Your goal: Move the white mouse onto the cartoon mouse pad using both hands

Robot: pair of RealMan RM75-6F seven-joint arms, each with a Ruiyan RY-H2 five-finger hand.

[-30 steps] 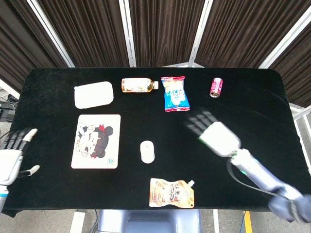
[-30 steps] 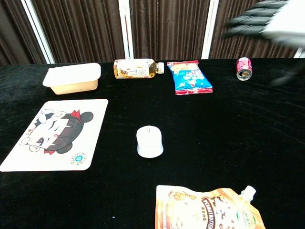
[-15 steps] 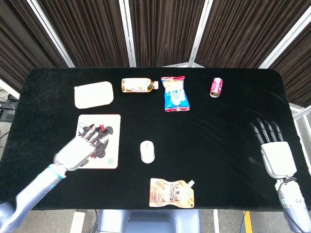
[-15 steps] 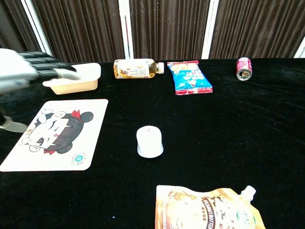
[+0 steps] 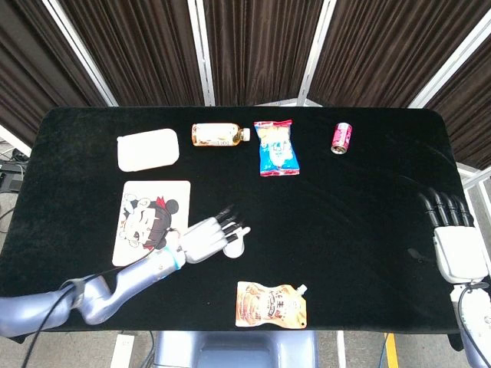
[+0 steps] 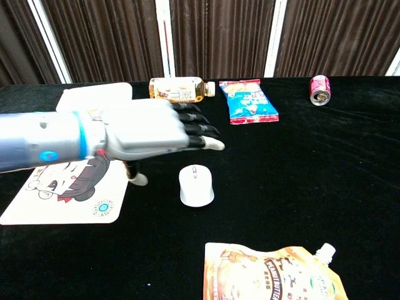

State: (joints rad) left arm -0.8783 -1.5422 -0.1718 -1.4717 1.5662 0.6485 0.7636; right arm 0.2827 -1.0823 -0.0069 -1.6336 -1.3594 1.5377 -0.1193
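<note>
The white mouse [image 6: 196, 185] lies on the black table near its middle; in the head view only part of the mouse [image 5: 237, 248] shows beside my fingers. The cartoon mouse pad [image 5: 144, 217] lies flat to the left of it, and my forearm covers part of the pad [image 6: 56, 190] in the chest view. My left hand [image 5: 206, 238] hovers over the mouse with fingers stretched out and apart, holding nothing; the chest view shows the left hand [image 6: 149, 135] above the mouse, not touching it. My right hand [image 5: 456, 244] hovers open at the table's right edge, fingers straight.
Along the back of the table lie a white box [image 5: 148, 148], a tea bottle [image 5: 219, 135] on its side, a blue snack bag [image 5: 277, 147] and a red can [image 5: 341, 137]. An orange spout pouch [image 5: 271, 304] lies at the front edge, just below the mouse.
My left hand has swept right from over the pad to above the mouse. My right hand has drawn back a little further toward the right edge.
</note>
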